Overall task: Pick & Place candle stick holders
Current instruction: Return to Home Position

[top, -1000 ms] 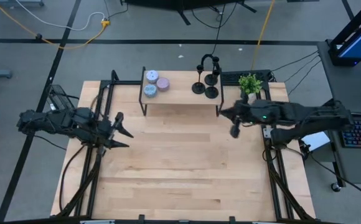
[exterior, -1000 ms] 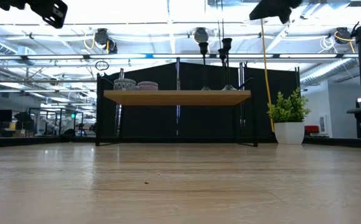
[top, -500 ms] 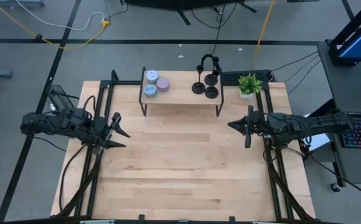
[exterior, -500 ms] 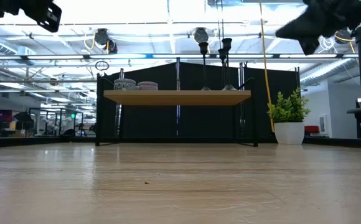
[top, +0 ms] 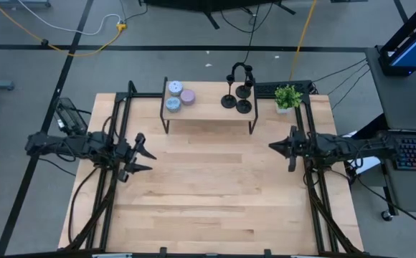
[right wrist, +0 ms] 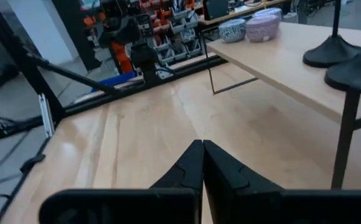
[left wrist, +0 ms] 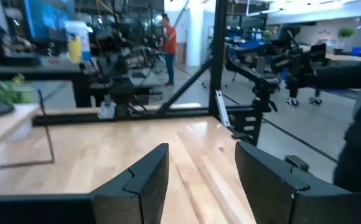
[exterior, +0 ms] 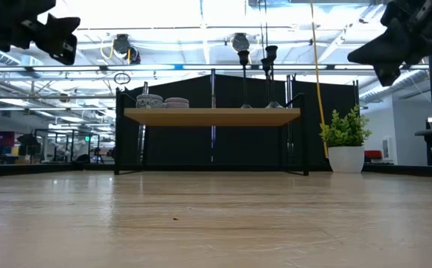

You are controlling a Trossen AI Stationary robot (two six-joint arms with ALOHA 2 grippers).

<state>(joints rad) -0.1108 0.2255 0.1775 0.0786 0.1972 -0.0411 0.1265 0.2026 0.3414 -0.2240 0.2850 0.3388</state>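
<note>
On shelf (top: 206,110) at tabletop (top: 208,201) rear, three holders (top: 243,107) upright at its right end, well apart from both pincers, left pincer (top: 145,156) spread, above left tabletop edge, right pincer (top: 274,146) pressed together, above right edge, nearer the holders

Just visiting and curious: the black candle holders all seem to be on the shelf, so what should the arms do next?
Probably just fold back to rest. All three candle stick holders stand on the shelf. The left gripper is open and empty, the right gripper is shut on nothing, and both are above bare table, so nothing seems left to carry.
</note>
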